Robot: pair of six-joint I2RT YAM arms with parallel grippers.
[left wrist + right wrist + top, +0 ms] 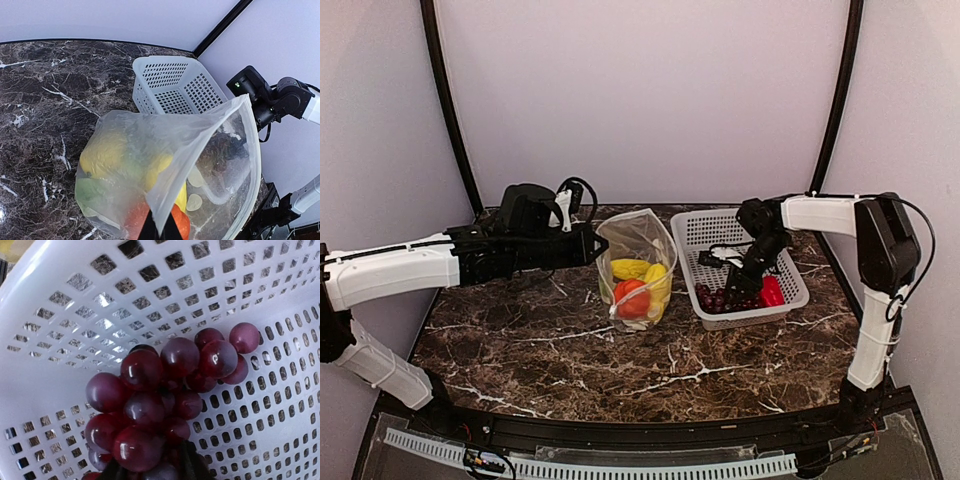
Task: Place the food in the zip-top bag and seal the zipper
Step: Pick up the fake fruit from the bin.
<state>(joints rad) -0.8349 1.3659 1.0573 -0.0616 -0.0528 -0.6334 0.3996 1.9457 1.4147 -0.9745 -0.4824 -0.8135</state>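
The left arm reaches level across from the left side, and the left claw [594, 245] is pinched tight on the zip-top bag [635, 232]. The right arm rises at the right and folds inward, wrist angled down. The right claw [738, 285] has its fingers partly apart.

Purple grapes [165, 400] piled in white mesh basket [60, 365]

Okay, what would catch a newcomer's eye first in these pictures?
The clear zip-top bag standing mid-table, left jaws pinching its rim, with yellow and orange-red toy food showing through. Then the glossy dark purple grapes in the white mesh basket on the right, right jaws down at them, a red pepper alongside.
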